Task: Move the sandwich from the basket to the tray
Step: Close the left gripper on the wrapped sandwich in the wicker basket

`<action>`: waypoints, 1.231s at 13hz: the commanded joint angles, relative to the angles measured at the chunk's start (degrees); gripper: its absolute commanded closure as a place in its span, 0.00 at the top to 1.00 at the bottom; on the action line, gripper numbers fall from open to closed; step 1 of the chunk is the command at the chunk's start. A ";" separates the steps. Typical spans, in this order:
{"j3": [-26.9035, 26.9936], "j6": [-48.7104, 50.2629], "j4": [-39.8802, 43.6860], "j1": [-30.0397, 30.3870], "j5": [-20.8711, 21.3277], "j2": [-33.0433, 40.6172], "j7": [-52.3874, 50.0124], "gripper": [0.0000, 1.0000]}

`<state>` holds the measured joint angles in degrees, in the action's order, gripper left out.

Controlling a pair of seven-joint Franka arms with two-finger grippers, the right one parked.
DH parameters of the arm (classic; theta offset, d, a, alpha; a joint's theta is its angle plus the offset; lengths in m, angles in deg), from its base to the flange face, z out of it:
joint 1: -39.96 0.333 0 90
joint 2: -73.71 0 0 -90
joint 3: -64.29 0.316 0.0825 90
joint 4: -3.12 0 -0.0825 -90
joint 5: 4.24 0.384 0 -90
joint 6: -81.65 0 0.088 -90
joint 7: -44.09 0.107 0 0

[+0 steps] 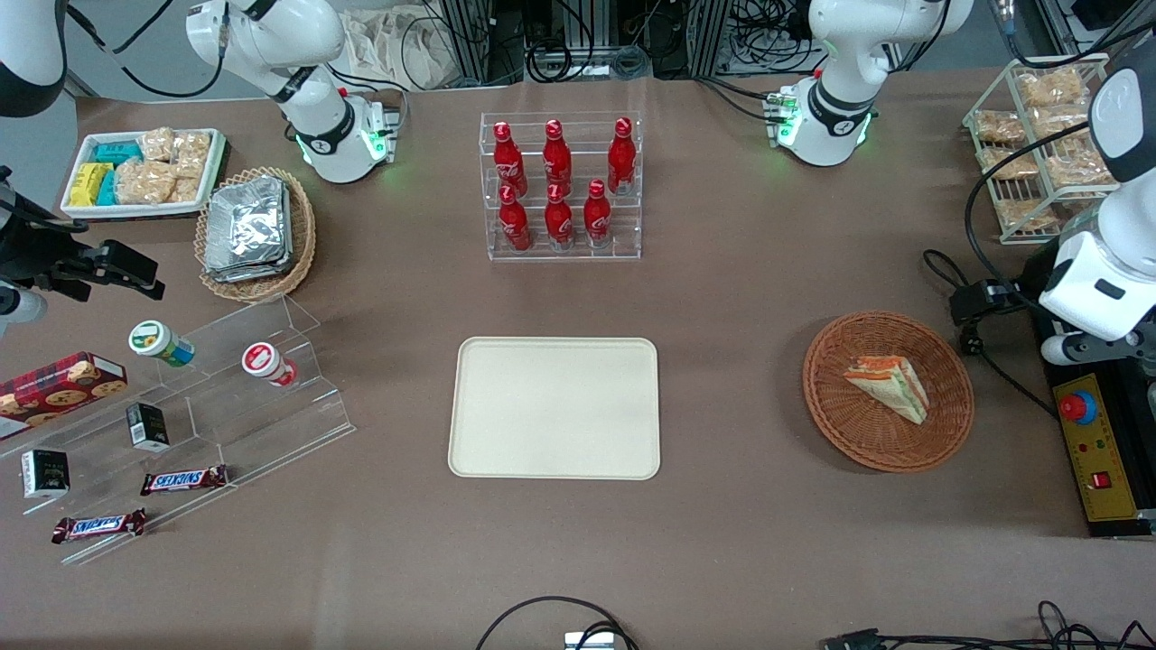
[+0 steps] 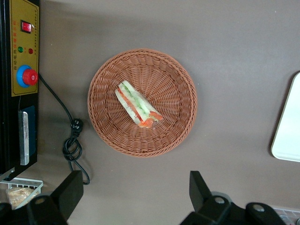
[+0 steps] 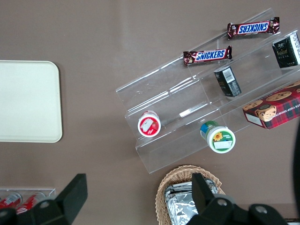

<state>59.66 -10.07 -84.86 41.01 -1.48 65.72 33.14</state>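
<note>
The sandwich point(image 1: 890, 386), a pale bread wedge with orange-red and green filling, lies in the round reddish-brown wicker basket point(image 1: 829, 411) toward the working arm's end of the table. In the left wrist view the sandwich point(image 2: 138, 105) lies near the middle of the basket point(image 2: 140, 149). My left gripper point(image 2: 136, 197) is open and empty, high above the table, a little farther from the front camera than the basket; in the front view it point(image 1: 989, 300) hangs to the right of the basket. The cream-beige tray point(image 1: 555, 406) lies bare at the table's middle; its edge shows in the left wrist view point(image 2: 288, 126).
A control box point(image 1: 1093, 447) with a red button and a black cable point(image 2: 70, 140) lie beside the basket at the table's end. A wire rack of snack packets point(image 1: 1039, 144) stands farther back. A clear rack of red bottles point(image 1: 560, 185) stands farther from the camera than the tray.
</note>
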 commanded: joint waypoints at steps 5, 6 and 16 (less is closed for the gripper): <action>-0.03 0.85 1.95 -0.34 0.84 -6.41 -15.00 1.00; -0.12 -0.37 0.98 -0.09 0.49 -6.94 -20.80 1.00; 0.15 -29.09 -23.88 2.20 0.32 -6.60 -45.11 1.00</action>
<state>59.98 -34.01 -103.44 42.84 -1.42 57.23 -9.64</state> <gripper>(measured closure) 0.000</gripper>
